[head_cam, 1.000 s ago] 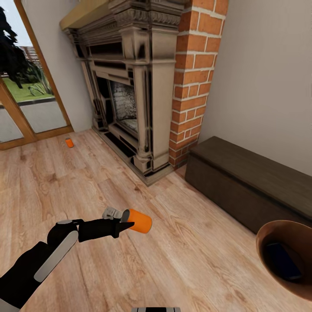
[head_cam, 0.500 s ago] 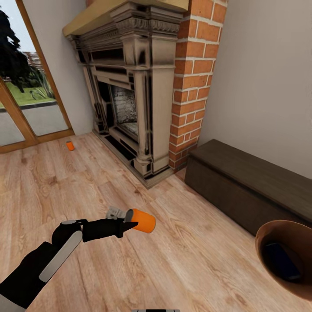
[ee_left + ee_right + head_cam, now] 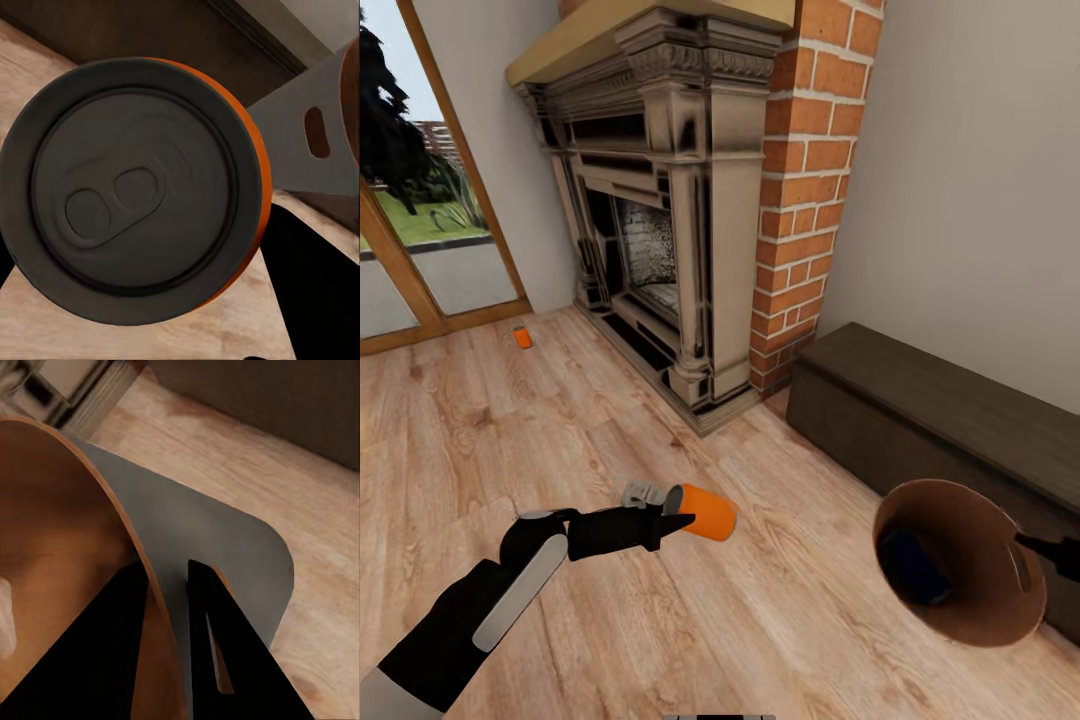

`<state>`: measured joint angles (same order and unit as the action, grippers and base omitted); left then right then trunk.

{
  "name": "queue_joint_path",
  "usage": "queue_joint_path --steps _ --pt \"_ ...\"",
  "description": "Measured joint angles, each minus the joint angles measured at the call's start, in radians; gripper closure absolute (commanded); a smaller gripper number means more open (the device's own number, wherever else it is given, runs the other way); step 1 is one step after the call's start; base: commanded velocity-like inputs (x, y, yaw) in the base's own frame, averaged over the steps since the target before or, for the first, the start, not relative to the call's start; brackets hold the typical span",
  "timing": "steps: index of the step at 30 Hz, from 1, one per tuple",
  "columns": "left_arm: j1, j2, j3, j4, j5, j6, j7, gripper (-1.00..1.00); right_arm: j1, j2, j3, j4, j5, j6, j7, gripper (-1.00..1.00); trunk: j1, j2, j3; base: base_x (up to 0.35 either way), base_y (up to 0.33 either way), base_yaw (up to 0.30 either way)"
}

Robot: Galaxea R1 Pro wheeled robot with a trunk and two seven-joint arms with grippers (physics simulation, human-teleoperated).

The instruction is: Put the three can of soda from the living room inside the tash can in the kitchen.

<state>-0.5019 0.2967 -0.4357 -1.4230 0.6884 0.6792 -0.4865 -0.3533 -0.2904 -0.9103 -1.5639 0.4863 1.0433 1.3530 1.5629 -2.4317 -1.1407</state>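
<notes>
An orange can [image 3: 705,511] with a dark grey top [image 3: 135,187] is being shown at the black left gripper [image 3: 672,512], whose arm is carrying a pale grey stripe. A second orange can [image 3: 522,338] is being seen on the light, grained wood floor [image 3: 780,610]. The bin [image 3: 960,560] is being rendered brown inside and grey outside [image 3: 217,547], with a dark blue can [image 3: 908,562] within it. The fireplace [image 3: 660,200] is being displayed in beige and black, beside red brick [image 3: 810,190] with pale mortar, and a dark brown bench [image 3: 930,420] against a grey-beige wall.
</notes>
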Motion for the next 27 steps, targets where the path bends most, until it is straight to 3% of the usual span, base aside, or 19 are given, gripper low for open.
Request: queue_joint_path --steps 2,6,10,12,15,17,20,21,24,25,27 --pt "0.000 -0.019 -0.001 0.001 -0.013 0.004 0.001 1.00 -0.045 0.000 0.064 -0.006 -0.019 -0.006 -0.007 1.00 0.000 0.000 0.000 0.000 0.000 0.000" --pt "0.000 -0.024 0.001 0.001 -0.023 0.011 -0.002 1.00 -0.115 0.004 0.134 -0.005 -0.014 -0.008 -0.009 1.00 0.000 0.000 0.000 0.000 0.000 0.000" --pt "0.000 -0.030 0.003 0.000 -0.025 0.047 -0.003 1.00 -0.158 0.020 0.239 -0.005 -0.017 -0.004 -0.041 1.00 0.000 0.000 0.000 0.000 0.000 0.000" --pt "0.000 -0.041 0.005 -0.006 -0.018 0.089 -0.005 1.00 -0.162 0.051 0.260 -0.004 -0.012 -0.004 -0.072 1.00 0.000 0.000 0.000 0.000 0.000 0.000" --pt "-0.001 -0.049 0.010 -0.037 -0.004 0.137 -0.098 1.00 -0.167 0.138 0.312 0.005 0.027 -0.012 -0.160 1.00 0.000 0.000 0.000 0.000 0.000 0.000" --pt "-0.003 -0.052 0.012 -0.051 -0.004 0.189 -0.190 1.00 -0.168 0.186 0.350 -0.003 0.020 -0.023 -0.194 1.00 0.000 0.000 0.000 0.000 0.000 0.000" --pt "-0.007 -0.055 0.019 -0.059 -0.010 0.234 -0.241 1.00 -0.169 0.254 0.384 0.006 -0.032 0.004 -0.230 1.00 0.000 0.000 0.000 0.000 0.000 0.000" --pt "-0.010 -0.061 0.022 -0.060 -0.005 0.245 -0.250 1.00 -0.169 0.283 0.390 -0.001 -0.032 0.004 -0.269 1.00 0.000 0.000 0.000 0.000 0.000 0.000" --pt "-0.014 -0.098 0.025 -0.064 -0.003 0.268 -0.255 1.00 -0.169 0.329 0.392 0.005 0.032 -0.021 -0.319 1.00 0.000 0.000 0.000 0.000 0.000 0.000" --pt "-0.015 -0.112 0.025 -0.067 -0.004 0.282 -0.256 1.00 -0.169 0.338 0.393 0.005 0.038 -0.023 -0.326 1.00 0.000 0.000 0.000 0.000 0.000 0.000" --pt "-0.014 -0.138 0.026 -0.069 -0.005 0.305 -0.256 1.00 -0.169 0.346 0.404 0.006 0.010 -0.012 -0.333 1.00 0.000 0.000 0.000 0.000 0.000 0.000"
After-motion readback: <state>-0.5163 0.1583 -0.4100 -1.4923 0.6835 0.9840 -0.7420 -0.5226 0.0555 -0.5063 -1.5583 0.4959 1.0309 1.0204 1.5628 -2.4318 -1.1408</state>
